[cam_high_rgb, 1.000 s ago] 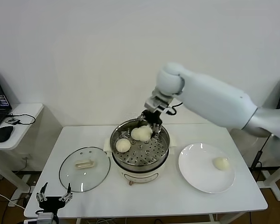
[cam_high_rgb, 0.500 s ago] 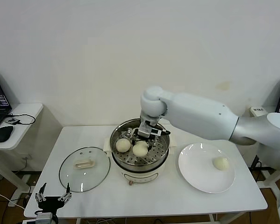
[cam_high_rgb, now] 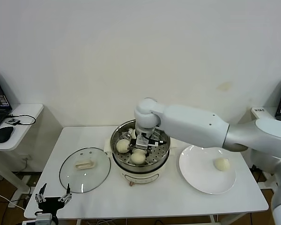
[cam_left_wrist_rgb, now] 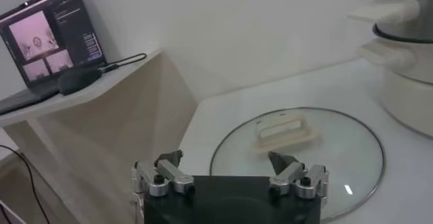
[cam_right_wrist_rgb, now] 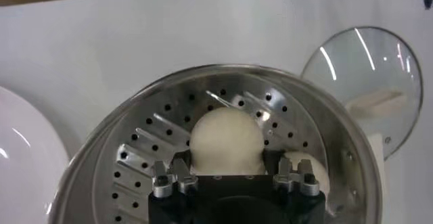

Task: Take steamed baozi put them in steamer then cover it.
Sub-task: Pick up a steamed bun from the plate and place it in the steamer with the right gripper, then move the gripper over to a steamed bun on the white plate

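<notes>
Reaching down into the steamer (cam_high_rgb: 140, 149), the right end effector (cam_high_rgb: 141, 145) has its fingers clamped on a baozi (cam_right_wrist_rgb: 226, 137) over the perforated tray; a second baozi (cam_high_rgb: 123, 146) sits just beside it in the pot. Well off to its right, another baozi (cam_high_rgb: 221, 164) lies on the white plate (cam_high_rgb: 196, 176). The left end effector (cam_left_wrist_rgb: 230, 178) hangs spread apart above the desk (cam_high_rgb: 107, 197) edge, near the cover (cam_high_rgb: 84, 169)

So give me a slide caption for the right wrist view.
Right gripper sets a baozi on the steamer tray, cover lying aside on the table.
</notes>
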Available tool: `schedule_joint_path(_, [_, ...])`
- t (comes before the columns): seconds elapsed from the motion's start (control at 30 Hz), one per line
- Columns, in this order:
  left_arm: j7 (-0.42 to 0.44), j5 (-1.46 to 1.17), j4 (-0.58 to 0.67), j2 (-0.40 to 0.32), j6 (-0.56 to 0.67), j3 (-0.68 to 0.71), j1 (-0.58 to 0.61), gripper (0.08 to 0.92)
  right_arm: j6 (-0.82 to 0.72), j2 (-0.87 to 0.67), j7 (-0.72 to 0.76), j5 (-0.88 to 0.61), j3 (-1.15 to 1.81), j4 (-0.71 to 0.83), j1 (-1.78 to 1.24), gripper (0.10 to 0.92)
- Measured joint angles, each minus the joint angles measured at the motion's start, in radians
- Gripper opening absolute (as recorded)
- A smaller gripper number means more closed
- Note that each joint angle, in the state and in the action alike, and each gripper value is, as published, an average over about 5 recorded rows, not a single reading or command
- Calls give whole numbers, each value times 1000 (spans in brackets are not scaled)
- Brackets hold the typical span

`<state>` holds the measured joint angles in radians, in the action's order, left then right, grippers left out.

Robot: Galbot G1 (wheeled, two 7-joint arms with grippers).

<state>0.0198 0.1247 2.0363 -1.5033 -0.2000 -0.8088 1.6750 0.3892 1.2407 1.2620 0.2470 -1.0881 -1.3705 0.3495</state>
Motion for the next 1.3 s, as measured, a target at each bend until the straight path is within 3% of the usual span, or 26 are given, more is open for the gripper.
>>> schedule_joint_path(0.3, [9, 3, 3, 0, -1, 5, 0, 823, -18, -12, -17, -15, 9, -5, 12, 817])
schedule_joint_path(0.53, [18, 5, 5, 9, -2, 18, -1, 823, -114, -65, -33, -129, 34, 13, 76, 823])
schedule_joint_path(0.9, [27, 6, 9, 28, -3, 39, -4, 823, -458, -263, -43, -367, 87, 30, 161, 823])
schedule_joint_path(1.3, [34, 4, 20, 31, -8, 49, 13, 823, -698, -491, 26, -335, 185, 19, 40, 823])
